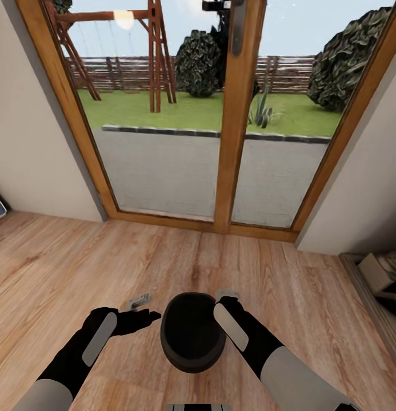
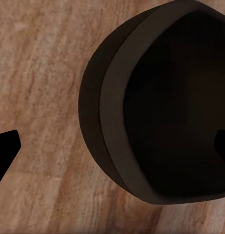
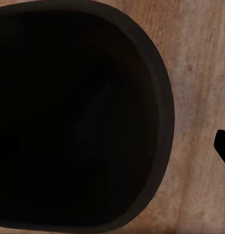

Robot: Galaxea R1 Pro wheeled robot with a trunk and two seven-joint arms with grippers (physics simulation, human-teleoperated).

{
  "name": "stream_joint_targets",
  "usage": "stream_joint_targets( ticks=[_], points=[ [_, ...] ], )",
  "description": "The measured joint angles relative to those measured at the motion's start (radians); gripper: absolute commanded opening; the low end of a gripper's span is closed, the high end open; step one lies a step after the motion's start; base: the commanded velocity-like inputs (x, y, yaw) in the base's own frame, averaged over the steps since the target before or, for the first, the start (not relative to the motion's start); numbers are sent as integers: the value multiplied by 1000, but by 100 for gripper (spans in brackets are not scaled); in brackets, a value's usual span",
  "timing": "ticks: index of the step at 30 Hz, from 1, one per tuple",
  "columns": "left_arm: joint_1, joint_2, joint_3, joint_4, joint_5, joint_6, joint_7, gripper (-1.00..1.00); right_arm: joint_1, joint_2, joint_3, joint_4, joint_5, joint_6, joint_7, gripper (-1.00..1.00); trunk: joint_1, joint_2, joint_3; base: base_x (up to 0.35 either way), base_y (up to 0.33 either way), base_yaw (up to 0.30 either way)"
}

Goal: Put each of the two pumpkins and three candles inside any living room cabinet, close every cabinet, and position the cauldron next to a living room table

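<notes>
Cauldron [image 1: 192, 334] stands on the floor [image 1: 78, 257] by the patio door [image 1: 220, 114], my right gripper [image 1: 227, 298] open around its rim. Left gripper [image 1: 142, 303] wide, empty. No hold (no table near).

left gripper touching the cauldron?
Apart. In the head view, a strip of wood floor shows between the left gripper and the cauldron; the left wrist view shows floor between the dark fingertip and the pot.
</notes>
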Motion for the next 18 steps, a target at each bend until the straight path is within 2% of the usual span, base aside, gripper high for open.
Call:
stream_joint_targets(
  ticks=[8,13,18],
  points=[
    [0,0,0,0,0,0,0,100,0,-1,1,0,1,7,-4,100,0,0,0,0,0,12],
    [0,0,0,0,0,0,0,100,0,-1,1,0,0,7,-63,100,0,0,0,0,0,0],
    [0,0,0,0,0,0,0,100,0,-2,0,0,-1,7,-85,100,0,0,0,0,0,0]
  ],
)
